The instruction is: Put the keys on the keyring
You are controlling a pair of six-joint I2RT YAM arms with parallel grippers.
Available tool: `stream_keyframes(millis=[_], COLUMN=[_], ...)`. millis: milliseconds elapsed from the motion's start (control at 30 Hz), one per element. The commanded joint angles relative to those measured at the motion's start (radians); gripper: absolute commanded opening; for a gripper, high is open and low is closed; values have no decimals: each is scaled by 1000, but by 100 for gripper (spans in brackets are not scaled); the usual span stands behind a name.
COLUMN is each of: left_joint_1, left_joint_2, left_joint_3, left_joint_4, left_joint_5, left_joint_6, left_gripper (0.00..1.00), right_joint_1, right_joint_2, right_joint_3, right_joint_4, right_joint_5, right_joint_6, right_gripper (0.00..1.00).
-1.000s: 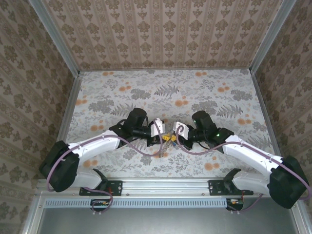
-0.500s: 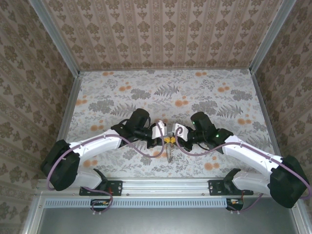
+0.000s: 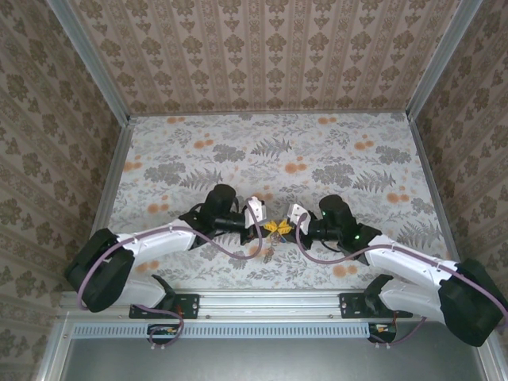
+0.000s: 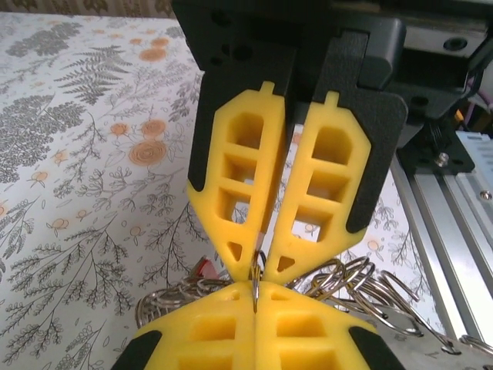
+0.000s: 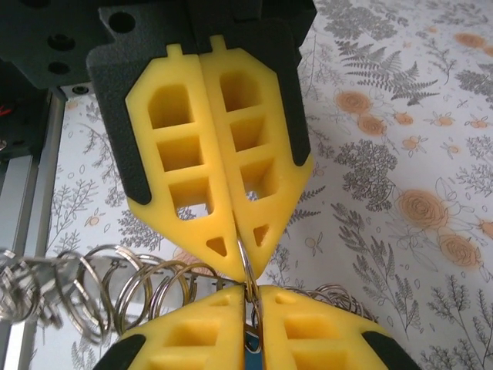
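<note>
- Over the flower-print table (image 3: 333, 143), near its middle, the two arms meet tip to tip: one reaches in from 9 o'clock, the other from 3 o'clock.
- The left gripper (image 4: 254, 297) has its yellow fingers (image 4: 204, 327) pressed together, pinching the keyring (image 5: 247, 279), a thin silver wire loop held upright between the two tips.
- The right gripper (image 4: 263, 266) faces it. Its fingers are nearly together, with a slim gap that the same wire passes through. Whether they grip the wire cannot be told.
- Each wrist view is blocked by the opposite gripper's black and yellow fingers at 12 o'clock, which hide part of the table beyond.
- A bunch of silver rings (image 5: 115, 289) hangs just behind the tips, spreading towards 9 o'clock in the right wrist view.
- The left wrist view shows a red key head (image 4: 204, 267) peeping from the bunch at 8 o'clock of the tips, and an aluminium rail (image 4: 454, 208) at 3 o'clock.
- The overhead view shows a small dangling bundle (image 3: 270, 252) at 6 o'clock below the tips, too small to make out, and patterned walls (image 3: 262, 48) around the table.
</note>
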Motion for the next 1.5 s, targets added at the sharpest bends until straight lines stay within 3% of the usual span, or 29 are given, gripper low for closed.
stream_keyframes(millis=[0, 167, 300, 400, 567, 733, 1100, 1467], left_joint_1=[1, 14, 24, 24, 18, 15, 7, 2], left_joint_2=[-2, 1, 2, -3, -21, -24, 4, 16], left_joint_3=[-19, -59, -85, -63, 9, 77, 143, 172], left_joint_4=[231, 366, 431, 323, 33, -175, -310, -304], left_joint_5=[93, 107, 108, 106, 66, 19, -5, 1], left_joint_6=[-106, -171, -205, -162, -11, 110, 184, 193], left_gripper=[0, 0, 0, 0, 14, 18, 19, 17], right_joint_1=[4, -14, -27, -29, -28, -27, -21, -14], right_joint_2=[36, 40, 32, 19, 23, 32, 37, 63], right_joint_3=[-24, -56, -55, -33, 75, 142, 200, 243], right_joint_4=[131, 195, 189, 142, -106, -245, -329, -378], right_joint_5=[-4, 0, -8, -14, -20, -22, -24, -21], right_joint_6=[63, 79, 77, 53, -68, -154, -198, -216], right_gripper=[15, 14, 2, 0, 0, 0, 0, 0])
